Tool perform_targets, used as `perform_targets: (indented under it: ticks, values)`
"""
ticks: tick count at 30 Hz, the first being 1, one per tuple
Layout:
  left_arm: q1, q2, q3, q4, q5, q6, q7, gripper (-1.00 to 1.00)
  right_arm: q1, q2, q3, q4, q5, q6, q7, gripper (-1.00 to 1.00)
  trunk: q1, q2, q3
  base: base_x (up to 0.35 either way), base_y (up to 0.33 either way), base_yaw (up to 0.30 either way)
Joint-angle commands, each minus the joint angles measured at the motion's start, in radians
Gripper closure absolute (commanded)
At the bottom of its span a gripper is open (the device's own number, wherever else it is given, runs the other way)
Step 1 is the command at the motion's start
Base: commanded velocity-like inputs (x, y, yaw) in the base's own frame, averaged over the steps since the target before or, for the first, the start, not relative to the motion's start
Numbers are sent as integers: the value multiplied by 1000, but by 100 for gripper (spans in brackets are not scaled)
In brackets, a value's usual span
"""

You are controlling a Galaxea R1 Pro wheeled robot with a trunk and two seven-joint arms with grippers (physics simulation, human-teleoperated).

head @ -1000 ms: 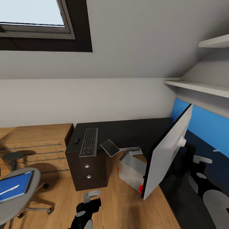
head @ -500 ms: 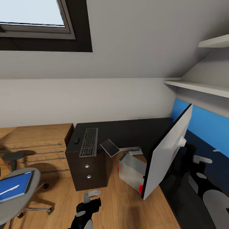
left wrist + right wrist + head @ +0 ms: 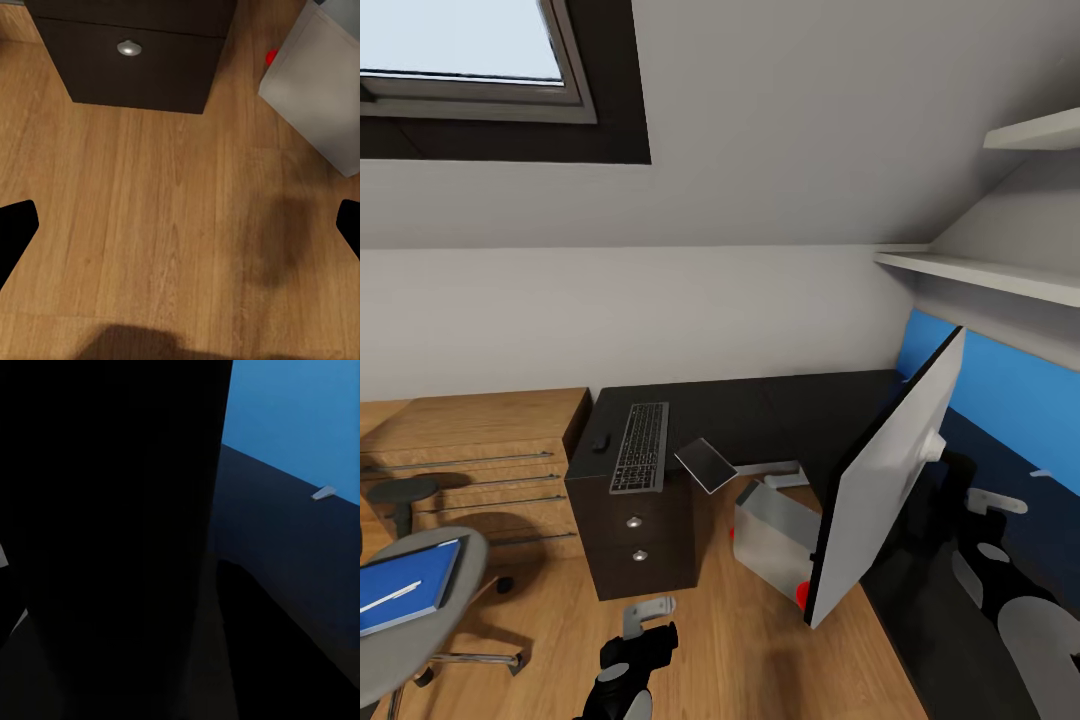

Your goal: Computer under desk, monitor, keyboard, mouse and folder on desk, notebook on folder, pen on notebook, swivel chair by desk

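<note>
Skylight window (image 3: 460, 40) in sloped ceiling, white wall shelves (image 3: 1000, 275), wooden dresser (image 3: 470, 450), wood floor (image 3: 165, 225)

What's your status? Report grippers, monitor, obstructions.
Left gripper open over bare floor. Right gripper state unclear. Monitor tilted off the desk; keyboard and mouse on it. Computer lies beneath the monitor.

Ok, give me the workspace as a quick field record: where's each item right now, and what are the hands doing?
keyboard: lying flat on the dark desk, near its left end
mouse: on the desk, just left of the keyboard
monitor: tilted, held up off the desk at the right, screen facing away
computer: grey case on the floor under the desk
folder: blue, on the swivel chair seat, pen on top
left hand: open over bare wood floor
right hand: state cannot be told
</note>
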Motion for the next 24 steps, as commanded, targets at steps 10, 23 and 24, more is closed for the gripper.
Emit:
perform_targets:
  ticks: [10, 23, 24]
  values:
    - [-1, 0, -2, -1, 7, 3, 8, -100, -1, 0, 3, 3, 6, -4, -2, 100, 0, -1, -1, 0, 0, 0]
    - [-1, 0, -1, -1, 7, 3, 8, -100, -1, 0, 3, 3, 5, -4, -2, 100, 0, -1, -1, -48, 0, 0]
    - [-1, 0, -1, -1, 7, 3, 8, -100, -1, 0, 3, 3, 5, -4, -2, 100, 0, -1, -1, -258, 0, 0]
